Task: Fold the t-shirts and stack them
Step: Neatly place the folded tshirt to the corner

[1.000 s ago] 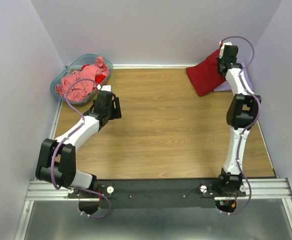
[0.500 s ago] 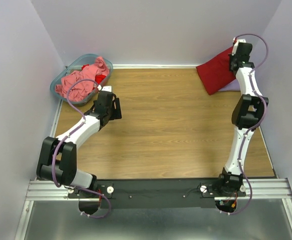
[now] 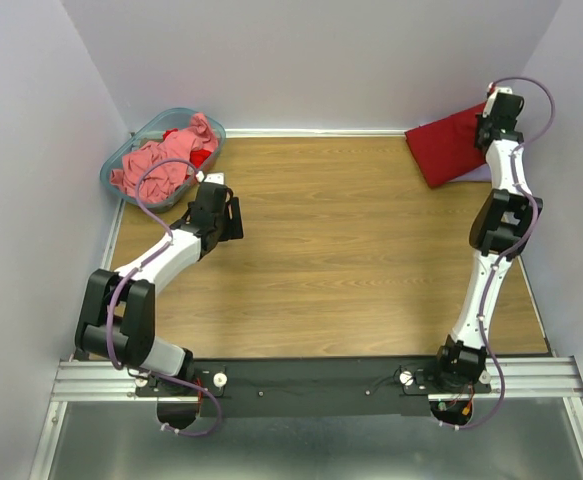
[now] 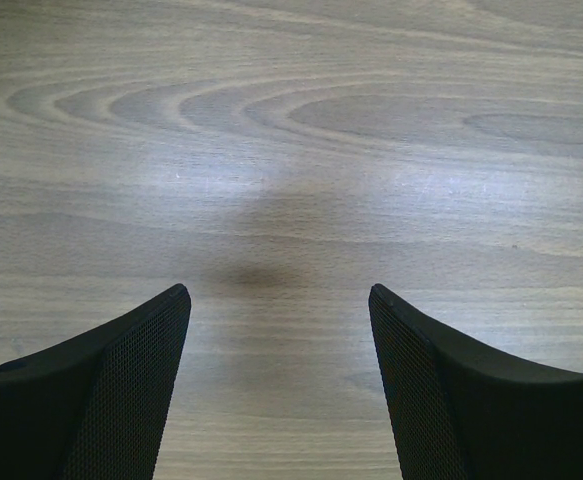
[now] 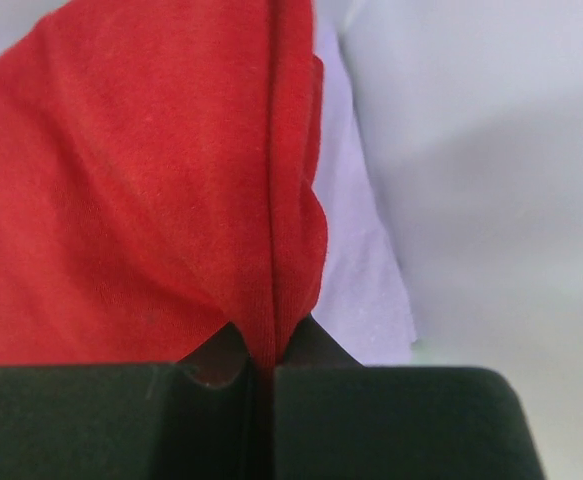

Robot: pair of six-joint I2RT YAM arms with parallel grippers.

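A folded dark red t-shirt (image 3: 449,148) lies in the far right corner, and my right gripper (image 3: 492,122) is shut on its edge. In the right wrist view the red cloth (image 5: 141,200) is pinched between the closed fingers of that gripper (image 5: 261,365). A lavender t-shirt (image 5: 366,285) shows just beneath it. A salmon-pink t-shirt (image 3: 156,162) is crumpled in the teal basket (image 3: 111,172) at the far left. My left gripper (image 3: 233,215) hovers open over bare wood, with nothing between its fingers (image 4: 121,370).
A bit of bright red cloth (image 3: 203,156) also sits in the basket. Lavender walls close in the table on the left, back and right. The right arm stretches along the right wall.
My right gripper has carried the dark red t-shirt rightward into the far right corner, covering most of the lavender one. The left arm has not moved.
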